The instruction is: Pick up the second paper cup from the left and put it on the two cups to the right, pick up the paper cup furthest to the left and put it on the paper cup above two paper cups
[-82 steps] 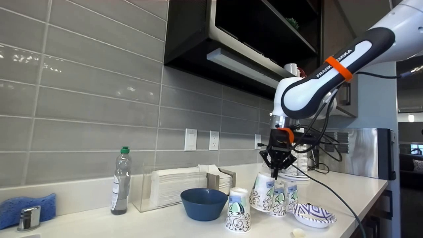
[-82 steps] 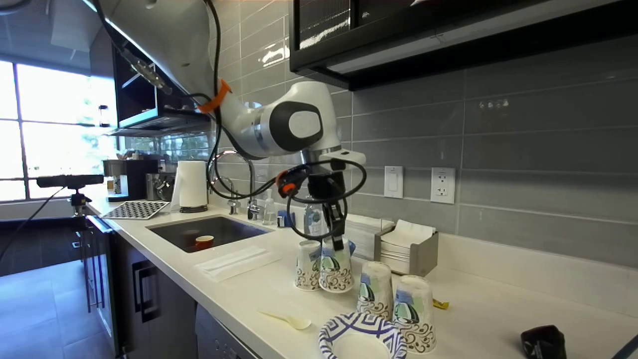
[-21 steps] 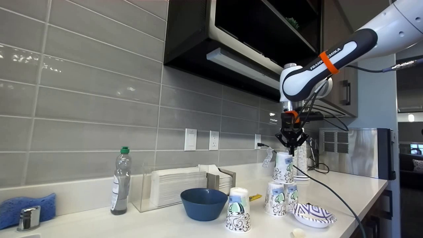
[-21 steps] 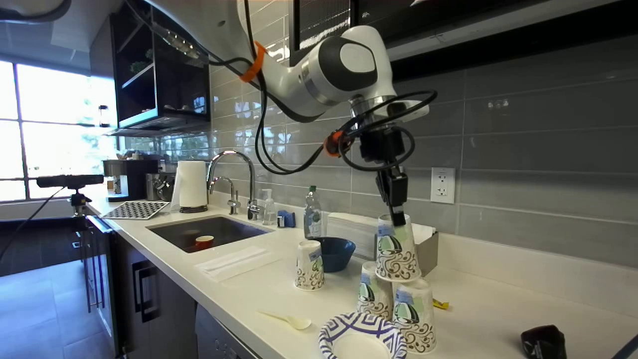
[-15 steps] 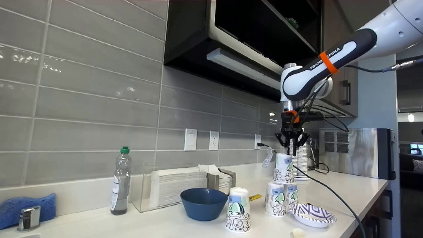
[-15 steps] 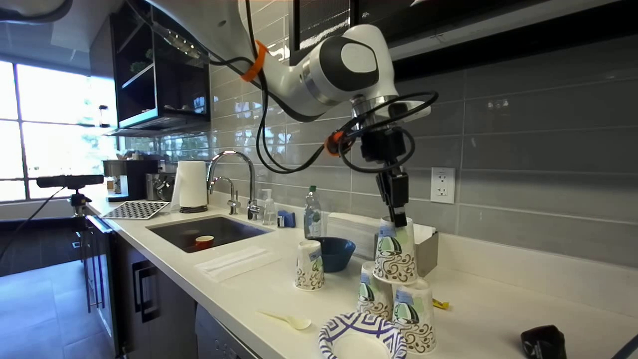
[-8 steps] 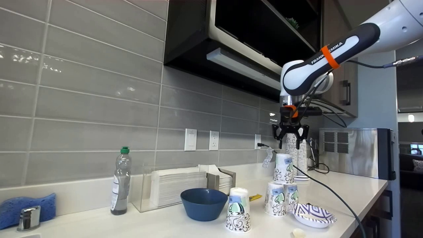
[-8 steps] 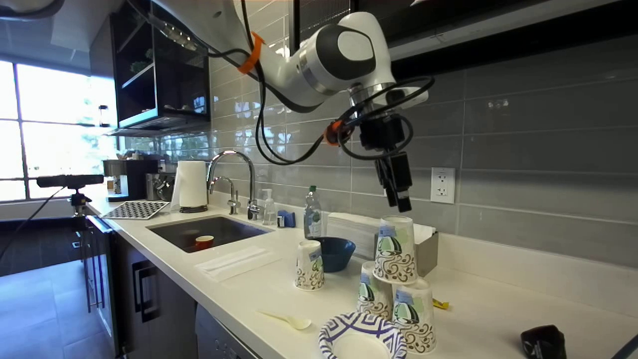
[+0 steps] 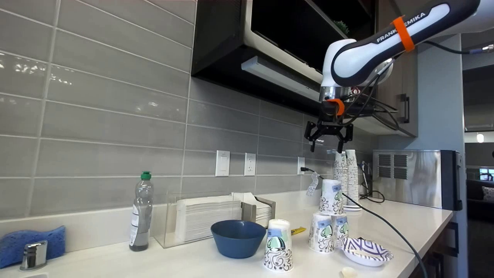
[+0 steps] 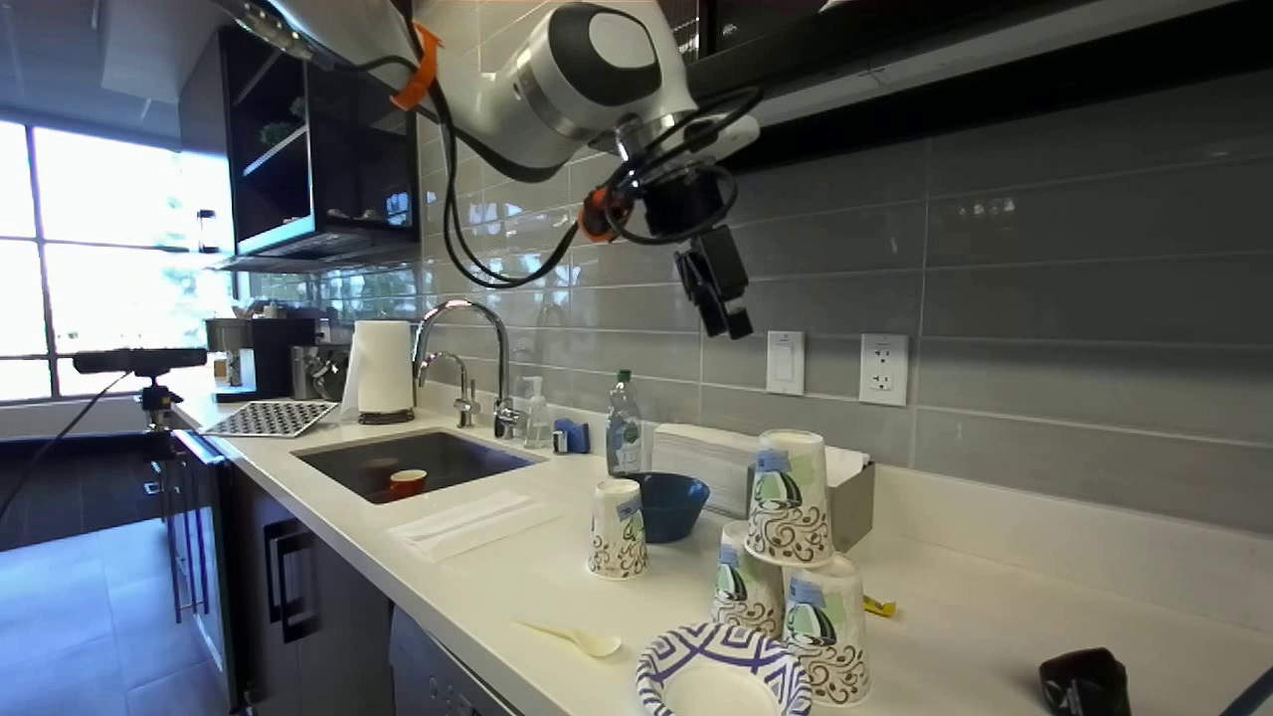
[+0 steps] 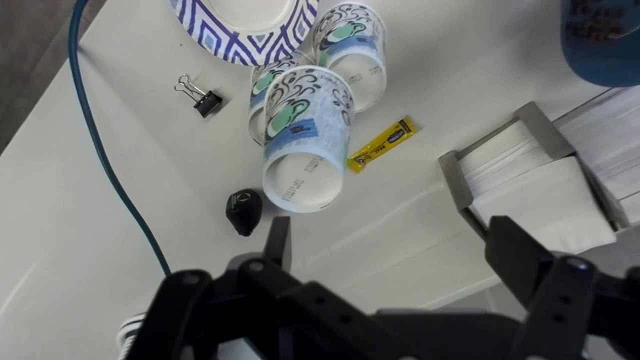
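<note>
The first of two placements is judged complete. The upper cup (image 9: 331, 197) is set upside down across the two base cups (image 10: 826, 636); by appearance, its weight is borne by both, and it is seen without marked tilt in both exterior views. The pincer (image 9: 326, 147) is positioned higher than the upper cup and well apart from it; its jaws are spread wide, and nothing is gripped, as is shown in the wrist view. The second placement is not yet started. The last cup (image 9: 278, 245) is found upside down on the desk (image 9: 193, 266), just beside the blue bowl (image 9: 238, 241); whether the two touch cannot be told. This cup is still to be grasped, raised and set on top of the upper cup.
</note>
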{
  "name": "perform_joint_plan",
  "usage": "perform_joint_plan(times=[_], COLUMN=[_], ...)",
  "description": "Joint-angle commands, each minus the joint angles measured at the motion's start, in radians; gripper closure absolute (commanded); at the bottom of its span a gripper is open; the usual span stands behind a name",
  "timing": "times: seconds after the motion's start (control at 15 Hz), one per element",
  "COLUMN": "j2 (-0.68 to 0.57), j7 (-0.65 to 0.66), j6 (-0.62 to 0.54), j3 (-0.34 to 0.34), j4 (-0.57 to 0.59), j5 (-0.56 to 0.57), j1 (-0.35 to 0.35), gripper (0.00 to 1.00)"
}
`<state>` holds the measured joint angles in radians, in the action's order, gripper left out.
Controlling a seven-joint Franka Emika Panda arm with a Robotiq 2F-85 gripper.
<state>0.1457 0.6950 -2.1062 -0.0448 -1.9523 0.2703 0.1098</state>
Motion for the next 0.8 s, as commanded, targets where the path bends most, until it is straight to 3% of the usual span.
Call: perform_joint_plan(times=[0.0, 0.27, 0.73], j2=[0.014, 0.033, -0.006], j7=[-0.001, 0.001, -0.138], j6=[0.001, -0.004, 0.055], j3=[0.018, 0.028, 0.060], j4=[-0.011, -0.033, -0.141], j5=[0.006, 0.015, -0.150], j1=[-0.003, -0.006, -0.074], gripper=[0.00, 0.00, 0.00])
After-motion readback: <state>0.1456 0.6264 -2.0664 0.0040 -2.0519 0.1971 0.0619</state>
